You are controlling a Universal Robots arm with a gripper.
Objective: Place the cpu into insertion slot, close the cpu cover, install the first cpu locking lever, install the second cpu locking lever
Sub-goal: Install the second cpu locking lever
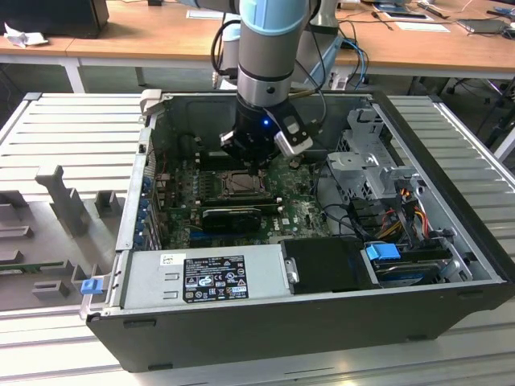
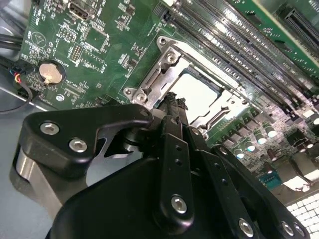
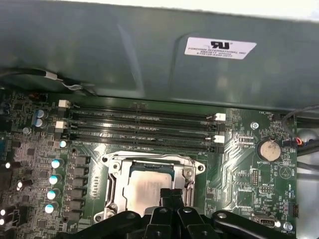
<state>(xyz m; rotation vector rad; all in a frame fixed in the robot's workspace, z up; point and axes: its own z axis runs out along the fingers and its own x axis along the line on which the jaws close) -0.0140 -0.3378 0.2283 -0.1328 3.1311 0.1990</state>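
Observation:
The cpu point(image 3: 142, 185) lies flat in the insertion slot point(image 3: 106, 161), its pale metal top showing through the window of the cpu cover point(image 3: 115, 181), which lies down over it. In the second wrist view the cpu point(image 2: 197, 89) and the silvery cover frame point(image 2: 158, 74) sit just beyond my fingertips. My gripper point(image 3: 172, 193) is shut with nothing between its fingers, its tips low over the near edge of the cpu. In the exterior view the gripper point(image 1: 256, 165) hangs inside the open computer case, right above the socket point(image 1: 237, 183).
Long black memory slots point(image 3: 139, 127) run beside the socket near the case wall point(image 3: 149, 50). A coin battery point(image 3: 269, 148) sits on the green board. A long black card point(image 1: 233, 215), the power supply point(image 1: 209, 273), a drive cage point(image 1: 366, 157) and cables point(image 1: 386, 217) crowd the case.

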